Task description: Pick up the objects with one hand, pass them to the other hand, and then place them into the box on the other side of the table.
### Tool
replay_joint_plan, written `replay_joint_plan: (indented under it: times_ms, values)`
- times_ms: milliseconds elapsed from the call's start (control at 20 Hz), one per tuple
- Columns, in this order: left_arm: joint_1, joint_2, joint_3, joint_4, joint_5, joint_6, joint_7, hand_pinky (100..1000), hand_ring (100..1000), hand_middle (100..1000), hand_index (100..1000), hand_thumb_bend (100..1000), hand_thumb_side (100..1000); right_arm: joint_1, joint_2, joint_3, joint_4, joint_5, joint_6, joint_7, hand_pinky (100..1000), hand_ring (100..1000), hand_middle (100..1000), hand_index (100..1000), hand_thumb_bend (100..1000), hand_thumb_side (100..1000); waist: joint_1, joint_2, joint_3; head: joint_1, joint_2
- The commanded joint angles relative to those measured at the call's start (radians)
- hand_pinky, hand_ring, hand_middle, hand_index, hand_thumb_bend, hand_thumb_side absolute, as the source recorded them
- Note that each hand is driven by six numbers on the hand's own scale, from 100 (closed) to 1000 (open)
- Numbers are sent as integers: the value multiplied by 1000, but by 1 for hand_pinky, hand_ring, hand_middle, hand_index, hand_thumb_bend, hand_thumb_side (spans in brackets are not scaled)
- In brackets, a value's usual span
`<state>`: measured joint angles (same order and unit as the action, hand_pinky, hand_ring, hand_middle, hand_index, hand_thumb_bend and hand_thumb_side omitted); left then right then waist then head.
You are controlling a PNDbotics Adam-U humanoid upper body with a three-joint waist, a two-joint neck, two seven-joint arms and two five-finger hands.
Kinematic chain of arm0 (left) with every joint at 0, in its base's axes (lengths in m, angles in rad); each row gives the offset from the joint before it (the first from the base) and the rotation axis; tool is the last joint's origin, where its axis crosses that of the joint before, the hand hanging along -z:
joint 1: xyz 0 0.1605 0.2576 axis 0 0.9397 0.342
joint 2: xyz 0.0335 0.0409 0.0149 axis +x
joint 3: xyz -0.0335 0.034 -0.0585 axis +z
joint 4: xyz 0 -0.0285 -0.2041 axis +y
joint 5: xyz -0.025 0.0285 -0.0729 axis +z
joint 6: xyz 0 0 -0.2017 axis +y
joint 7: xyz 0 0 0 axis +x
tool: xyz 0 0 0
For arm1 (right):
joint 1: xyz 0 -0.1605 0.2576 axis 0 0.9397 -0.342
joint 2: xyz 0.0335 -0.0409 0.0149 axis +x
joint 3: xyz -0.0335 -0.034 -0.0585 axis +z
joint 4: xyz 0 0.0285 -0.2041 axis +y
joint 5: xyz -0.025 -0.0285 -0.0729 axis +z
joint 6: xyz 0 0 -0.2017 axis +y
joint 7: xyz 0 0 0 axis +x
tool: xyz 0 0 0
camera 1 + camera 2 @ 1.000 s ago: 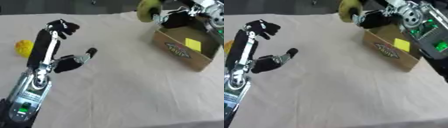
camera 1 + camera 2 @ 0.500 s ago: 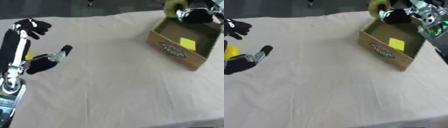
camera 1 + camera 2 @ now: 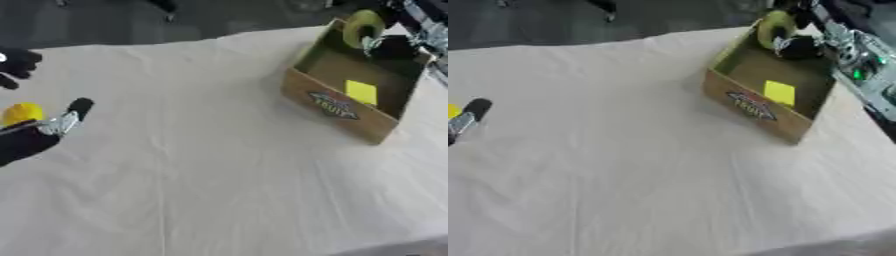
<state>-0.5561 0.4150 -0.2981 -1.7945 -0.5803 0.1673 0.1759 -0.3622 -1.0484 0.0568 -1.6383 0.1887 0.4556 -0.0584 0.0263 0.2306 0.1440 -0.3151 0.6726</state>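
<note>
The right hand [image 3: 798, 47], fingers curled round a green object [image 3: 774, 26], hangs over the box [image 3: 750, 107]; it should lower before releasing, while the left hand [image 3: 39, 132] reaches open for the yellow object.

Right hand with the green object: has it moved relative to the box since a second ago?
Yes. The right hand carried the green object from beyond the box's far-left corner to over its opening.
</note>
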Motion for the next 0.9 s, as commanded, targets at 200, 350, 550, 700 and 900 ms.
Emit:
replay_joint_plan:
  times_ms: [200,350,550,700,900]
  values:
    - [5,44,28,-33,18,12,12,547,584,561,705,622,355,-18,-27,-9,89,29,-21,-23,954,731,566,703,100,200,1,-9,9,-13,-21]
    - [12,49,34,-37,19,16,17,547,584,561,705,626,359,-26,-21,-3,128,48,-29,-23,946,753,613,737,100,203,2,-8,14,-17,-20]
    - [18,56,38,-41,21,19,20,548,584,561,705,628,361,-25,-17,7,169,84,-37,1,935,794,695,791,100,217,2,-6,20,-18,-17]
    - [22,60,40,-41,23,21,21,548,585,562,705,630,365,-25,-16,9,179,125,-41,32,933,851,789,852,100,236,2,-5,21,-14,-11]
    - [28,65,44,-40,22,23,21,549,586,563,706,633,367,-24,-18,4,183,189,-37,63,943,918,871,896,100,265,2,-6,20,-12,-6]
